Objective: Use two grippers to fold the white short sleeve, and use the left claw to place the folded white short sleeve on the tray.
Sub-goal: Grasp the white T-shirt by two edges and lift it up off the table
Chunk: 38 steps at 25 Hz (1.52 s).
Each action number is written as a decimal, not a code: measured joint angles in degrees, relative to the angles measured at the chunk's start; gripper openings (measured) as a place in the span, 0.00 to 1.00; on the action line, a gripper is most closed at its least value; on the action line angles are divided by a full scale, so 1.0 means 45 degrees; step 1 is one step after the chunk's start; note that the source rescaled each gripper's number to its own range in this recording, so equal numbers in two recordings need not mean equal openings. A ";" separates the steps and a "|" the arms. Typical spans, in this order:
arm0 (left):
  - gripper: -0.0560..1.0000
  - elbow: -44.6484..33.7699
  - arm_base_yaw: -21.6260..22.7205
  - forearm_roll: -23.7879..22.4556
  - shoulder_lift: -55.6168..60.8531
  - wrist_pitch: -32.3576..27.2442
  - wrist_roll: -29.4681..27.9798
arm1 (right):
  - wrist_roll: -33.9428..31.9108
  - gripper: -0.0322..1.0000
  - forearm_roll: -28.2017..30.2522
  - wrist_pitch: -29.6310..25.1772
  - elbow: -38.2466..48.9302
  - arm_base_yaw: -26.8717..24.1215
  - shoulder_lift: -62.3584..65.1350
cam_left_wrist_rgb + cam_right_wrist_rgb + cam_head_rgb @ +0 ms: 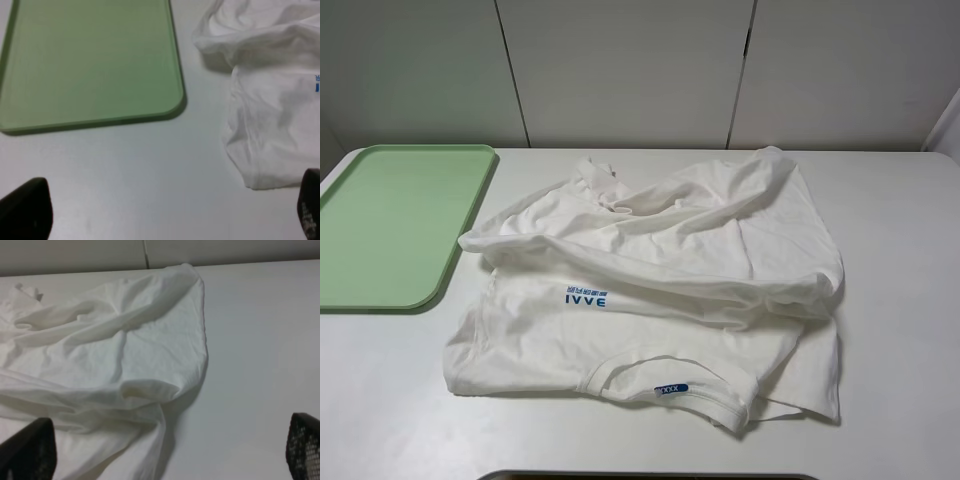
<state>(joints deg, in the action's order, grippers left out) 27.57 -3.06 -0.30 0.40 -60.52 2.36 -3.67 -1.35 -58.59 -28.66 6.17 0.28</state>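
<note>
The large, rumpled white cotton T-shirt (650,290) lies only loosely doubled on the white counter (905,300), just beside the pale green plastic tray (390,225) and not yet on it. The left claw's fingers (27,210) and the right gripper's fingers (30,450) are spread wide, grasping nothing. Neat folding and placing appear to remain.

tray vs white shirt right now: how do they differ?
The tray is pale green; the shirt is white with blue lettering. The tray is flat and smooth; the shirt lies rumpled, partly folded over itself. The tray sits at the table's left side, the shirt mid-table, apart from it. Both rest on the white table.
</note>
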 joint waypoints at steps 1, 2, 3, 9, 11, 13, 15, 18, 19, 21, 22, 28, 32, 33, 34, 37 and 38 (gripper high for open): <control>0.98 0.0000 0.0000 0.0000 0.0000 0.0000 0.0000 | 0.0000 1.00 0.0000 0.0000 0.0000 0.0000 0.0000; 0.98 0.0000 0.0000 0.0067 0.0000 0.0000 0.0000 | 0.0000 1.00 0.0000 0.0000 0.0000 0.0000 0.0000; 0.98 0.0000 0.0000 0.0000 0.0000 0.0000 0.0000 | 0.0000 1.00 0.0000 0.0000 0.0000 0.0000 0.0000; 0.98 0.0000 0.0000 0.0067 0.0000 0.0000 0.0000 | 0.0000 1.00 0.0000 0.0000 0.0000 0.0000 0.0000; 0.98 0.0000 0.0000 0.0067 0.0000 -0.0024 0.0000 | 0.0000 1.00 0.0000 0.0000 0.0000 0.0000 0.0000; 0.98 0.0000 0.0000 0.0000 0.0000 -0.0024 0.0000 | 0.0000 1.00 0.0000 0.0000 0.0000 0.0000 0.0000; 0.98 0.0000 0.0000 0.0000 0.0000 -0.0013 0.0000 | 0.0000 1.00 0.0000 0.0000 0.0000 0.0000 0.0000; 0.98 0.0000 0.0000 0.0000 0.0000 -0.0013 0.0000 | 0.0000 1.00 0.0000 0.0000 0.0000 0.0000 0.0000; 0.98 0.0000 0.0000 0.0000 0.0000 -0.0013 0.0000 | 0.0000 1.00 0.0000 0.0000 0.0000 0.0000 0.0000; 0.98 0.0000 0.0000 0.0067 0.0000 -0.0013 0.0000 | 0.0000 1.00 0.0000 0.0000 0.0000 0.0000 0.0000; 0.98 0.0000 0.0000 0.0000 0.0000 -0.0013 0.0000 | 0.0000 1.00 0.0000 0.0000 0.0000 0.0000 0.0000; 0.98 0.0000 0.0000 0.0000 0.0000 -0.0013 0.0000 | 0.0000 1.00 0.0000 0.0000 0.0000 0.0000 0.0000; 0.98 0.0000 0.0000 0.0000 0.0000 -0.0013 0.0000 | 0.0000 1.00 0.0000 0.0000 0.0000 0.0000 0.0000; 0.98 0.0000 0.0000 0.0000 0.0000 -0.0013 0.0000 | 0.0000 1.00 0.0000 0.0000 0.0000 0.0000 0.0000; 0.98 0.0000 0.0000 0.0000 0.0000 -0.0013 0.0000 | 0.0000 1.00 0.0000 0.0000 0.0000 0.0000 0.0000; 0.98 0.0000 -0.0045 0.0067 0.0000 -0.0013 0.0000 | 0.0000 1.00 0.0000 0.0000 0.0000 0.0044 0.0000; 0.98 0.0000 -0.0110 0.0067 0.0000 -0.0013 0.0000 | 0.0000 1.00 -0.0070 0.0008 0.0000 0.0143 0.0000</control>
<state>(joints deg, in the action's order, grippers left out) 27.57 -3.56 0.00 0.40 -60.58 2.36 -3.67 -1.67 -58.55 -28.66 6.81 0.28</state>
